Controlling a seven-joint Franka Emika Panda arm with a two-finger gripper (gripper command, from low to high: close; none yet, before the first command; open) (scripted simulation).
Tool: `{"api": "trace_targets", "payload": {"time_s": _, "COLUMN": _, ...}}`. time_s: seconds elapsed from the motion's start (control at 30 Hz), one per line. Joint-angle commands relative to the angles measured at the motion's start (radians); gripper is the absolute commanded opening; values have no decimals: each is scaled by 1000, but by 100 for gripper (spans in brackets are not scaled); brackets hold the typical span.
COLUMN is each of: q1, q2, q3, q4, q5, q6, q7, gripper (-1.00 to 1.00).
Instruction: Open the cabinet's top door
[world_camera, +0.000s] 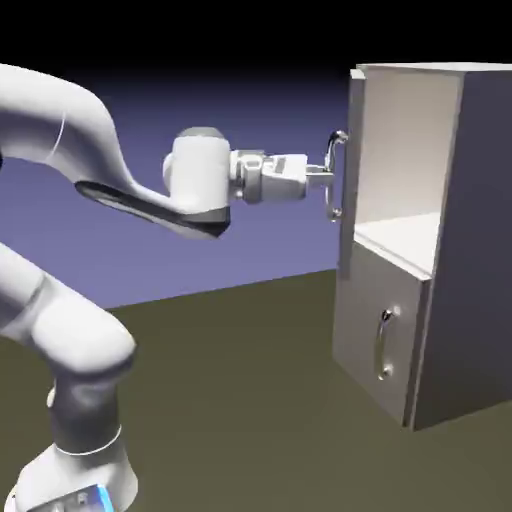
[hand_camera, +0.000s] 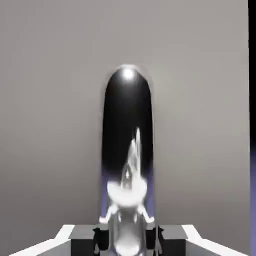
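The tall grey cabinet (world_camera: 485, 250) stands at the exterior view's right. Its top door (world_camera: 355, 110) is swung out from the cabinet front and shows nearly edge-on, baring the pale inside of the upper compartment (world_camera: 410, 150). My gripper (world_camera: 326, 173) reaches level from the left and is shut on the door's chrome handle (world_camera: 336, 190). In the hand view the chrome handle (hand_camera: 127, 140) runs up the middle, large, between the two grey fingertips (hand_camera: 82, 240), with the flat grey top door (hand_camera: 50, 100) filling the frame behind it.
Below the open compartment, the shorter lower door (world_camera: 375, 320) is closed, with its small chrome handle (world_camera: 385, 345). The cabinet stands on a dark table (world_camera: 240, 400). My arm's white base (world_camera: 80, 430) rises at the lower left.
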Motion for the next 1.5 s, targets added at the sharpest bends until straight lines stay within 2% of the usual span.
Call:
{"api": "trace_targets", "payload": {"time_s": 0.0, "q1": -36, "q2": 3, "q3": 23, "q4": 3, "q5": 7, "q6": 25, "q7": 8, "gripper": -100}}
{"api": "trace_targets", "payload": {"time_s": 0.2, "q1": -253, "q2": -6, "q3": 197, "q4": 11, "q5": 69, "q6": 130, "q7": 42, "gripper": -100}}
{"api": "trace_targets", "payload": {"time_s": 0.33, "q1": -351, "q2": -43, "q3": 333, "q4": -2, "q5": 210, "q6": 107, "q7": 3, "gripper": -100}}
{"api": "trace_targets", "payload": {"time_s": 0.6, "q1": -318, "q2": -45, "q3": 537, "q4": 20, "q5": 545, "q6": -211, "q7": -120, "gripper": -100}}
{"api": "trace_targets", "payload": {"time_s": 0.9, "q1": -372, "q2": 81, "q3": 799, "q4": 184, "q5": 787, "q6": -602, "q7": -147, "gripper": -100}}
{"api": "trace_targets", "payload": {"time_s": 1.27, "q1": -602, "q2": 342, "q3": 1175, "q4": 479, "q5": 891, "q6": -1064, "q7": -93, "gripper": -100}}
{"api": "trace_targets", "payload": {"time_s": 1.47, "q1": -773, "q2": 450, "q3": 1393, "q4": 587, "q5": 886, "q6": -1222, "q7": -58, "gripper": -100}}
